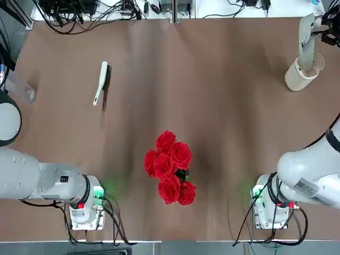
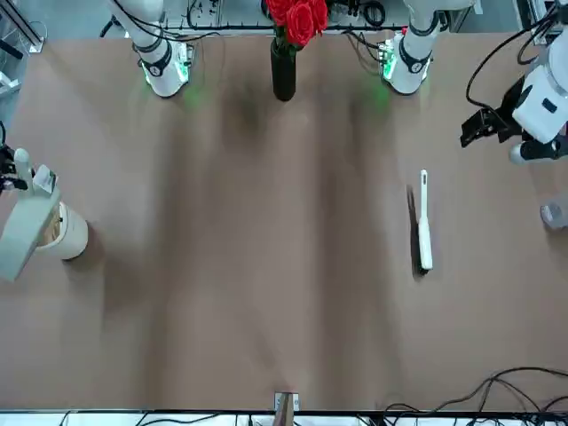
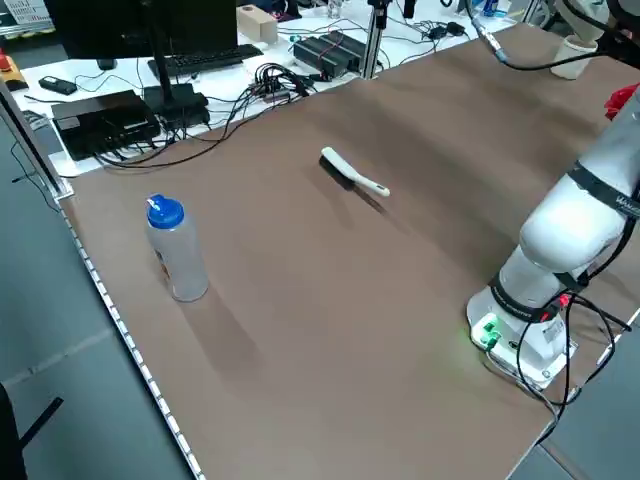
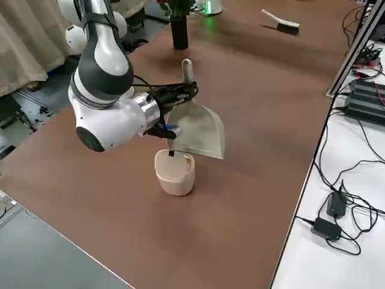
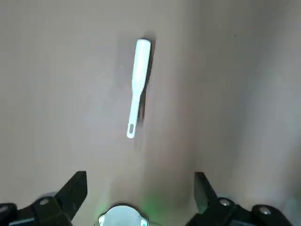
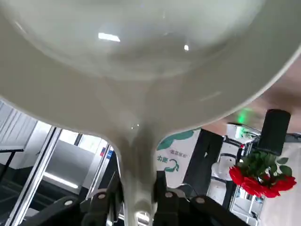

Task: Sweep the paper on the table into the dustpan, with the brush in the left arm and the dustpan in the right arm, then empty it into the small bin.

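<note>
Cream dustpan (image 4: 197, 129) tipped scoop-down directly over the small bin (image 4: 174, 173), its handle pinched in the right gripper (image 6: 136, 197). Brush (image 1: 100, 82) lies flat on the table (image 1: 223, 106), far across from the bin, out ahead of the left gripper (image 5: 140, 195), whose fingers are spread wide and hold nothing.

Dustpan (image 6: 141, 61): glossy smooth cream plastic. Table (image 1: 223, 106): matt brown. Brush (image 1: 100, 82): smooth white plastic handle.
</note>
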You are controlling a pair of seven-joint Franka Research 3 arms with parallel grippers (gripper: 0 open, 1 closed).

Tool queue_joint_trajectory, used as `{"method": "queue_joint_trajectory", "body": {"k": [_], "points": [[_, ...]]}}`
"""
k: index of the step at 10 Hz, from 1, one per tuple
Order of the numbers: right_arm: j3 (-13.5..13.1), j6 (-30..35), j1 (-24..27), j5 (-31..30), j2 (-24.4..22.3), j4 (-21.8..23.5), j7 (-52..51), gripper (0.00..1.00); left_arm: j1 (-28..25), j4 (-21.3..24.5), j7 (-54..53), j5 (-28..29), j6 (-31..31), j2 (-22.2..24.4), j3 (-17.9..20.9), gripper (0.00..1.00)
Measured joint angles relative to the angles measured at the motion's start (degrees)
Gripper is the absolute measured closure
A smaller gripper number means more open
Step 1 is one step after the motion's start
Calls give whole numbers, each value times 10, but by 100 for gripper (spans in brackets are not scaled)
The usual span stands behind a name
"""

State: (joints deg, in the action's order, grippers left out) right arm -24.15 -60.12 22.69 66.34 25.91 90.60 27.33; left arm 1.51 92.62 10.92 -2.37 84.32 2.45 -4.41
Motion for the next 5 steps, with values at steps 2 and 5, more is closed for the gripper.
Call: {"method": "queue_joint_trajectory", "body": {"k": [2, 5], "points": [[0, -1, -1, -16, -1, -2, 1, 68, 3, -2, -19, 0, -1, 0, -3, 0], [5, -39, -14, -77, -23, -9, 1, 68, 12, -2, -32, 0, -1, 0, -4, 0]]}}
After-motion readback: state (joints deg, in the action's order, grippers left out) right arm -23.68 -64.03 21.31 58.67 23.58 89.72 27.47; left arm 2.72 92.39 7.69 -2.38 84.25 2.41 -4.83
